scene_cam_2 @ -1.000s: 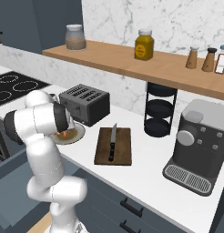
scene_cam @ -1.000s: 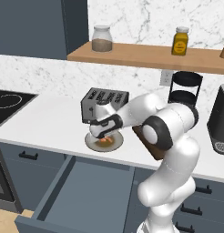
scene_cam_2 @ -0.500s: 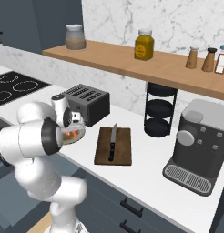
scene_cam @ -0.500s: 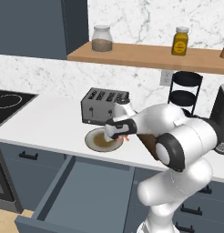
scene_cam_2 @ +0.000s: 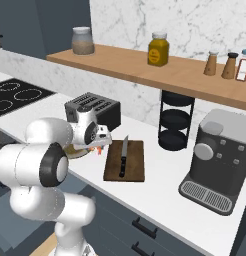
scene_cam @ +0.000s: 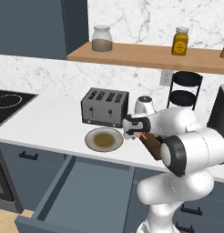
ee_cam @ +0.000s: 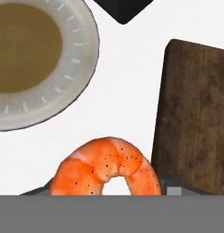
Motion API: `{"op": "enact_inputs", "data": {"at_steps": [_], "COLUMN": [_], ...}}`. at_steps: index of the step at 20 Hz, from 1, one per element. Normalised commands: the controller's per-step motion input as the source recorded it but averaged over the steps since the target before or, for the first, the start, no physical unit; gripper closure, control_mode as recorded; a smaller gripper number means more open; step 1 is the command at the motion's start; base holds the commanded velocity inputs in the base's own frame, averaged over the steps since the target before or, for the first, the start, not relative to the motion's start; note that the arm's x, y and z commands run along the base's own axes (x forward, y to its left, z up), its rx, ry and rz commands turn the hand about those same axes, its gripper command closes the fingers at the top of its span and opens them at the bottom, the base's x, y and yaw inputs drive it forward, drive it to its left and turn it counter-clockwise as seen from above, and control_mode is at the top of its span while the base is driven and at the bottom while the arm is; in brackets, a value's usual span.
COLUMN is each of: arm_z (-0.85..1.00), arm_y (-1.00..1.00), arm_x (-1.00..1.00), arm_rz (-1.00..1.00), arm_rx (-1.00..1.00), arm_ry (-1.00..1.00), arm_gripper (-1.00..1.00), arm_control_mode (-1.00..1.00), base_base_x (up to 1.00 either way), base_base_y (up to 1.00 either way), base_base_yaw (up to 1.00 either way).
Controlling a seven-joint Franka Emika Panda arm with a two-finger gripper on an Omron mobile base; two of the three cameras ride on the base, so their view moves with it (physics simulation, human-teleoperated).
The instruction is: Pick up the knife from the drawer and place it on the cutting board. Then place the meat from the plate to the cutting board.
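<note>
One meat (ee_cam: 107,170) piece, cut off at the hand view's bottom edge, sits clamped in the gripper (scene_cam_2: 99,146), between plate (ee_cam: 63,98) upper left and cutting board (ee_cam: 196,118) right.

No legible text or labels anywhere

bare plate (scene_cam: 104,139), drawer (scene_cam: 82,193) open

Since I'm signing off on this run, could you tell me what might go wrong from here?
The meat hangs in the gripper above bare counter, between the plate and the cutting board; a slip would drop it short of the board. The knife already lies on the board, so the meat could land on it.
</note>
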Motion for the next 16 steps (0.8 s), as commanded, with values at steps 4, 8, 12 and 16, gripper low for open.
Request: {"op": "enact_inputs", "data": {"at_steps": [4, 8, 12, 16], "arm_z": [0.0, -0.01, -0.08, -0.22], "arm_y": [-0.5, -0.5, -0.4, -0.17], "arm_x": [0.03, 0.19, 0.2, 0.2], "arm_rz": [0.0, 0.0, 0.0, 0.0], "arm_rx": [0.0, 0.0, 0.0, 0.0], "arm_ry": [0.09, 0.08, 0.08, 0.06], "arm_gripper": [1.0, 1.0, 1.0, 1.0], "arm_control_mode": [-1.0, -1.0, -1.0, -1.0], "base_base_x": [0.0, 0.0, 0.0, 0.0], "base_base_y": [0.0, 0.0, 0.0, 0.0], "base_base_yaw": [0.0, 0.0, 0.0, 0.0]}}
